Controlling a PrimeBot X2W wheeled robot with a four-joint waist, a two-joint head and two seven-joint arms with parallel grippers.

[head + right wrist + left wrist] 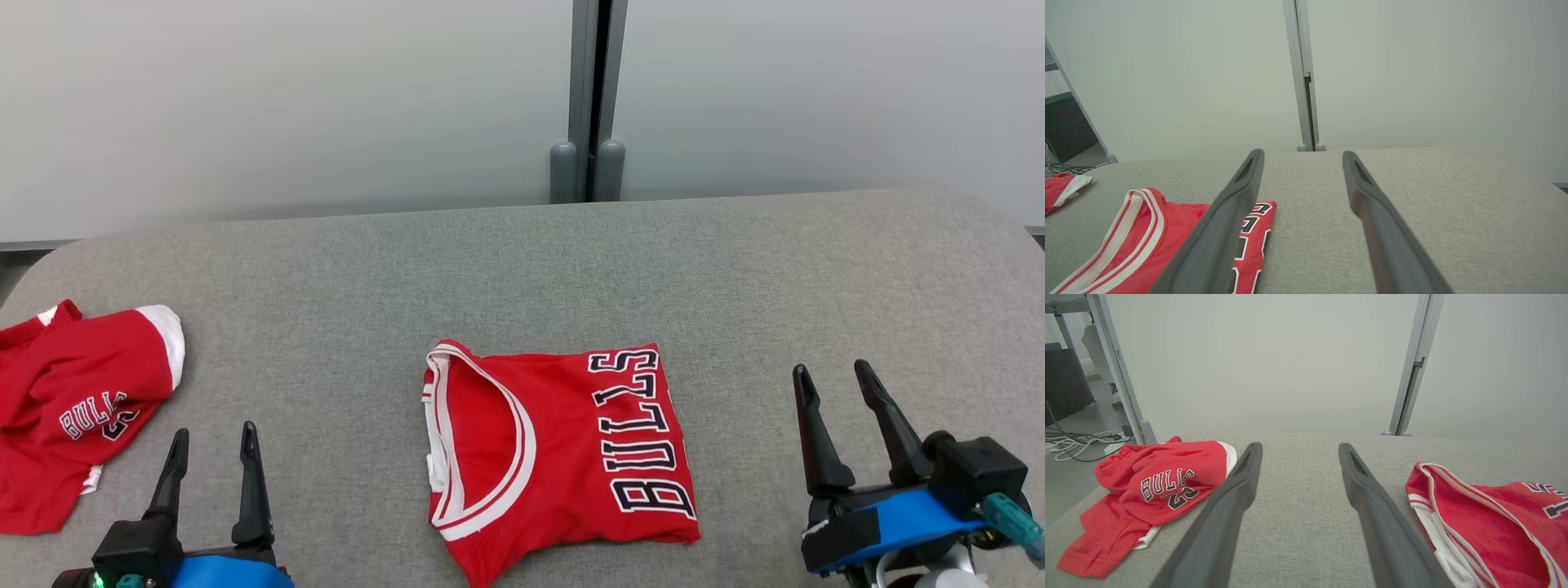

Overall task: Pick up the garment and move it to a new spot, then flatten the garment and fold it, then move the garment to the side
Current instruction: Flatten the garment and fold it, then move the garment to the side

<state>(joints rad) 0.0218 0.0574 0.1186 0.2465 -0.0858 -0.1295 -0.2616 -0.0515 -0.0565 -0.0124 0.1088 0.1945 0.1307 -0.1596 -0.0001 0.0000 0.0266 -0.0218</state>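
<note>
The garment (pixel 563 457), a red jersey folded into a rough square with BULLS running sideways along its right side, lies flat at the near middle of the grey table (pixel 343 278); I lose its nearest corner under the bottom edge of my head view. My left tool (pixel 215 430) and right tool (pixel 831 367) sit on either side, clear of it, fingers spread and holding nothing. A second red piece (pixel 73 408) lies crumpled at the table's left edge, cut off by the frame, its number half buried in folds.

"BULLS" on folded jersey (pixel 563 457), "BULLS" on crumpled garment (pixel 73 392)
</note>
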